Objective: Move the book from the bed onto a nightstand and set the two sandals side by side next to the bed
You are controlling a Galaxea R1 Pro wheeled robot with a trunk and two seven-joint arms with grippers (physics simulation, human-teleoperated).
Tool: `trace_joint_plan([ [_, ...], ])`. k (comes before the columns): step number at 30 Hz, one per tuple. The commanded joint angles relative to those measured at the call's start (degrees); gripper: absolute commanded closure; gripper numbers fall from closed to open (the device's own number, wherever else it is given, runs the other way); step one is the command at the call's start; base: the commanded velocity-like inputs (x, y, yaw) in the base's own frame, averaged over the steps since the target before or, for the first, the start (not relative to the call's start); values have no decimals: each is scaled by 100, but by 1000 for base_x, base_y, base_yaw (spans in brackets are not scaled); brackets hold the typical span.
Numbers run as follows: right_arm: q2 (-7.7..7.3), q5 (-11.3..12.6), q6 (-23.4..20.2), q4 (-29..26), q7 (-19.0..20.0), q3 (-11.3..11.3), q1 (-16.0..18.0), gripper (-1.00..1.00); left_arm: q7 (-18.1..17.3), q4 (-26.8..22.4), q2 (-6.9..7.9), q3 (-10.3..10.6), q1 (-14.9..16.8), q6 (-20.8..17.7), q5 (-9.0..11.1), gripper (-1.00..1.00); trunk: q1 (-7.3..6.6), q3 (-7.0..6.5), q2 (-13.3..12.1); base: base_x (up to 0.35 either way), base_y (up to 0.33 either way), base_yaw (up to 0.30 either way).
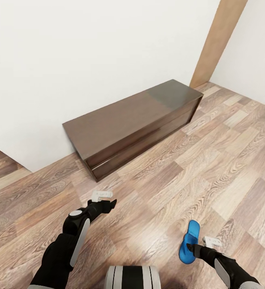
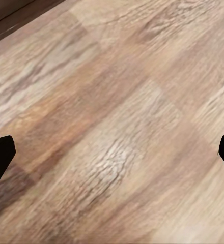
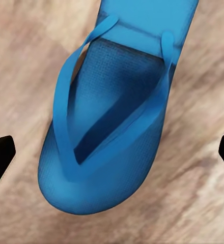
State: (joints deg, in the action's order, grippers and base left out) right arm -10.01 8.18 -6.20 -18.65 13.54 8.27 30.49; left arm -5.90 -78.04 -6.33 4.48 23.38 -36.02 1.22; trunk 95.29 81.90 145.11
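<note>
One blue sandal lies flat on the wood-plank floor at the near right, strap side up, just ahead of the right gripper, whose fingertips are seen spread wide to either side of it in the right wrist view, gripping nothing. The sandal is judged light and somewhat flexible, so it would best be pinched across its edge or under the Y-shaped strap. Whether the sole is slippery cannot be told. The left gripper hangs open over bare floor, near the long dark bench by the far wall.
</note>
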Motion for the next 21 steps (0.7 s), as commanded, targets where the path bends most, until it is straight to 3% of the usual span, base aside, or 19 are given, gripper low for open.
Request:
trace_joint_plan([
  [1, 0, 0, -25, -3, 0, 0, 34, -100, 0, 0, 0, -1, 0, -1, 1, -100, 2, 23, 2, 0, 0, 0],
  [21, -7, -8, -363, -129, -7, -10, 393, -100, 0, 0, 0, -9, 0, 6, 9, -100, 54, 466, 28, 0, 0, 0],
])
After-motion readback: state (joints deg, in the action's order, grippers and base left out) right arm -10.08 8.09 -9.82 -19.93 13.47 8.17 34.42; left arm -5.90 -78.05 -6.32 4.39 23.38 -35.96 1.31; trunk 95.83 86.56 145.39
